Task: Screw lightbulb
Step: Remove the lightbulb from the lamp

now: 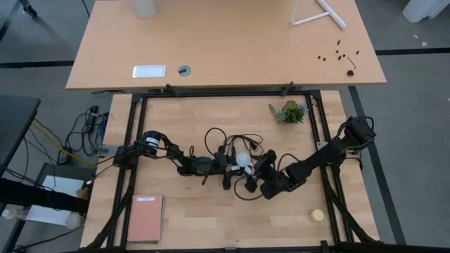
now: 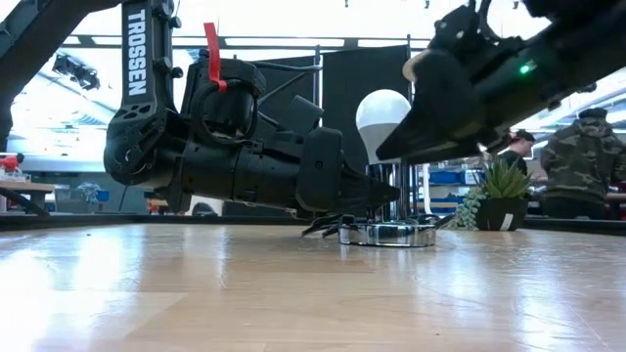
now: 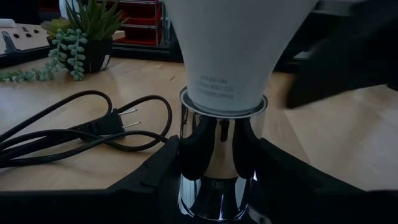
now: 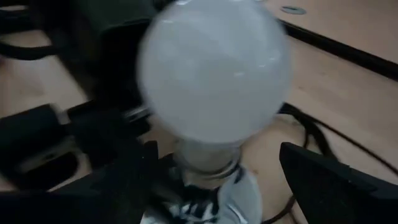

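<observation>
Bulb [image 2: 382,115] stood seated in socket [image 3: 219,158]. Left gripper [image 3: 217,180] jaws clamped socket; right gripper [image 4: 217,180] jaws open astride bulb. Final tightening likely left.

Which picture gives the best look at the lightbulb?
The right wrist view: the lightbulb fills it, round top to neck. The left wrist view shows only its lower cone entering the chrome socket. The low view shows it small; overhead it is a white dot.
</observation>
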Robot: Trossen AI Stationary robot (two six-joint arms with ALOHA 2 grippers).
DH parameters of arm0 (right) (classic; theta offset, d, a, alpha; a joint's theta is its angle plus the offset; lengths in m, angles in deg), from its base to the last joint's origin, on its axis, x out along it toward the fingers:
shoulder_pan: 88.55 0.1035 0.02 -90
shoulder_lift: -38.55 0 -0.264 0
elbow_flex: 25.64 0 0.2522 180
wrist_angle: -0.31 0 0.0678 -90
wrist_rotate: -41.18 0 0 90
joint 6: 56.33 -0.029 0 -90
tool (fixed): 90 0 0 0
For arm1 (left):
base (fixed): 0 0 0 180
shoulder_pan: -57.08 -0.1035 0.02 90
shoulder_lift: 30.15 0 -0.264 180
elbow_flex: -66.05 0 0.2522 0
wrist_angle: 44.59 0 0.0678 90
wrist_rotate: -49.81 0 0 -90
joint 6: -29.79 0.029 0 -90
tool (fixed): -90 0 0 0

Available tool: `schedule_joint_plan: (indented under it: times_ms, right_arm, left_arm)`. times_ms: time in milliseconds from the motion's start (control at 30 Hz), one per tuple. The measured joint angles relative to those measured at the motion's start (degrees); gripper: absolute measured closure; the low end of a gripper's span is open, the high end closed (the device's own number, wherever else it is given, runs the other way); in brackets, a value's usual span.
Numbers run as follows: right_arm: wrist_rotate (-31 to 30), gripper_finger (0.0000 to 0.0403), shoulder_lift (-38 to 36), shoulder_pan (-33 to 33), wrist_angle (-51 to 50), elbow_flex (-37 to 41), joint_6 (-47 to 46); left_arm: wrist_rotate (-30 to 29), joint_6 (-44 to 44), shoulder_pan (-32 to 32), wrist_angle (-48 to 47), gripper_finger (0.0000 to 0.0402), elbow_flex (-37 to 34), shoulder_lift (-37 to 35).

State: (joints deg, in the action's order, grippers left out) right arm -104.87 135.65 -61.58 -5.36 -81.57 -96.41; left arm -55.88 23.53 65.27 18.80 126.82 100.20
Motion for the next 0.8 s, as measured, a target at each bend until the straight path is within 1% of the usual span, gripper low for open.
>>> schedule_joint_plan:
  times_ms: [133, 267, 433, 500, 567, 600, 633, 667, 800]
  right_arm:
    - [-0.7, 0.0058, 0.0, -1.5, -2.6, -0.1, -2.7]
    - [-2.8, 0.0058, -0.1, -1.0, -7.4, -0.3, -8.6]
    - [-7.3, 0.0058, -0.2, 1.0, -20.7, -0.1, -22.6]
    - [-7.2, 0.0058, 0.2, 1.3, -27.5, 0.4, -28.9]
    - [-7.1, 0.0058, -0.1, 1.4, -31.6, 0.1, -37.0]
    - [-6.8, 0.0058, -0.1, 1.5, -32.4, 0.1, -39.0]
    - [-6.2, 0.0058, 0.1, 1.4, -31.9, 0.2, -38.7]
    - [-5.7, 0.0058, 0.1, 1.4, -29.9, 0.2, -36.3]
    - [-4.2, 0.0058, 0.0, 1.9, -16.3, 0.1, -20.0]
  left_arm:
    - [0.1, -0.1, 0.0, 0.0, 0.0219, 0.0, 0.0]
    - [-0.1, -0.2, -0.1, 0.0, 0.0219, 0.0, 0.0]
    - [-0.2, 0.1, -0.1, 0.0, 0.0219, 0.0, 0.0]
    - [-0.2, 0.2, 0.0, 0.0, 0.0219, 0.0, 0.0]
    - [-0.2, 0.2, 0.0, 0.0, 0.0219, 0.0, 0.0]
    - [-0.1, 0.2, 0.0, 0.0, 0.0219, 0.0, 0.0]
    - [-0.1, 0.2, 0.0, 0.0, 0.0219, 0.0, 0.0]
    - [-0.1, 0.2, 0.0, 0.0, 0.0219, 0.0, 0.0]
    - [-0.1, 0.2, 0.0, 0.0, 0.0219, 0.0, 0.0]
